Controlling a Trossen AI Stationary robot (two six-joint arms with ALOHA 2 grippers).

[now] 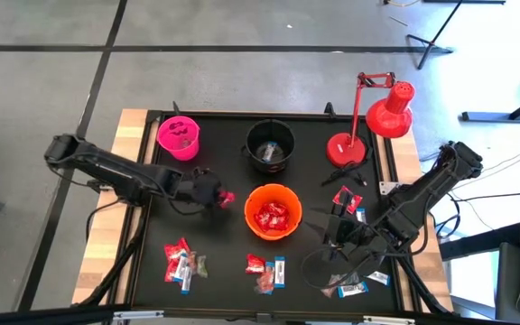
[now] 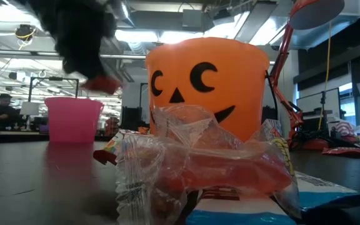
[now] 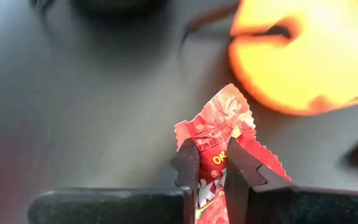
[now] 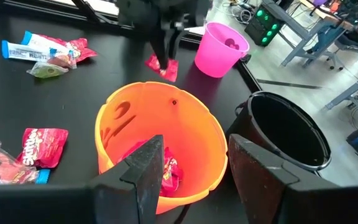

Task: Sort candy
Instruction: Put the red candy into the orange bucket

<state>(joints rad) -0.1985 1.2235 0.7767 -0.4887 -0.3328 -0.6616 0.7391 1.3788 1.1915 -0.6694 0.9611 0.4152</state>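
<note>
Left gripper (image 1: pixel 225 198) between pink bucket (image 1: pixel 179 138) and orange bucket (image 1: pixel 273 211), its fingers (image 3: pixel 188 171) clamped on a red candy packet (image 3: pixel 221 138), held clear of the counter (image 1: pixel 224 167). Right gripper (image 1: pixel 334 229) beside the orange bucket, fingers (image 4: pixel 146 169) apart, holding nothing. More candy (image 1: pixel 182 263) lies scattered along the counter's near edge; red packets sit inside the orange bucket.
</note>
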